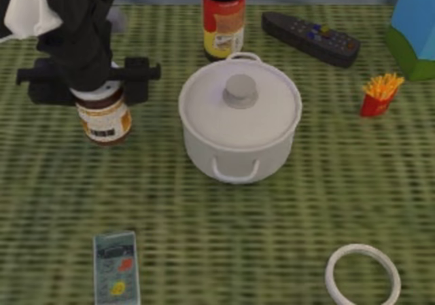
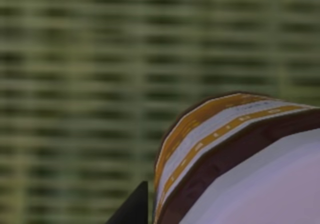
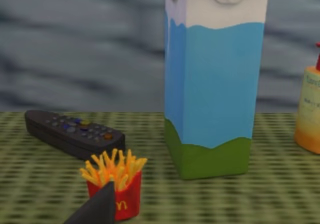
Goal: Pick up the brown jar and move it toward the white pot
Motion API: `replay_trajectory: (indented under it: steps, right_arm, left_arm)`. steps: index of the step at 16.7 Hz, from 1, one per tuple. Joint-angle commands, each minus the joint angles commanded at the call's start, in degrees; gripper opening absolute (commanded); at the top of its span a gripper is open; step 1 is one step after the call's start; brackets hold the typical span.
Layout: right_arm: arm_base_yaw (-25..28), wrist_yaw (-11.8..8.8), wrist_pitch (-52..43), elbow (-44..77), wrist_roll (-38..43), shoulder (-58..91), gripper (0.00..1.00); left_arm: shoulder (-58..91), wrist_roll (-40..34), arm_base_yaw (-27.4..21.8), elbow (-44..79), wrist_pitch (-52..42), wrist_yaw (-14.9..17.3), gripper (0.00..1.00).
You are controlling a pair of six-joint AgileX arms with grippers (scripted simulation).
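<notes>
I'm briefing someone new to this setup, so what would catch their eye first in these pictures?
The big white pot stands mid-table and draws the eye. At its left, the left gripper sits over the brown jar, whose label shows at the lower right of the left wrist view. At the far right stand a blue-and-green carton and a red box of fries.

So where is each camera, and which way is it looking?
Top view: above the table, looking down at the pot, with my left gripper over the jar.
Left wrist view: on my left arm, close over the jar; one dark fingertip shows.
Right wrist view: on my right arm, facing the fries, remote and carton; these also show from above.
</notes>
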Motion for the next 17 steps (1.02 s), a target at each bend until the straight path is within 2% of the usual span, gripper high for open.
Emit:
replay_trajectory:
  steps: [6,11,17]
  right_arm:
    - [0.0,0.0,0.0,0.0,0.0,0.0,1.00]
    - [0.0,0.0,0.0,0.0,0.0,0.0,1.00]
    - [0.0,0.0,0.0,0.0,0.0,0.0,1.00]
  left_arm:
    - [4.0,0.5,0.2,-4.2,8.8,0.1,0.00]
    - [4.5,0.5,0.3,-4.7,9.7,0.1,0.00]
    - [4.5,0.5,0.3,-4.7,9.7,0.1,0.45]
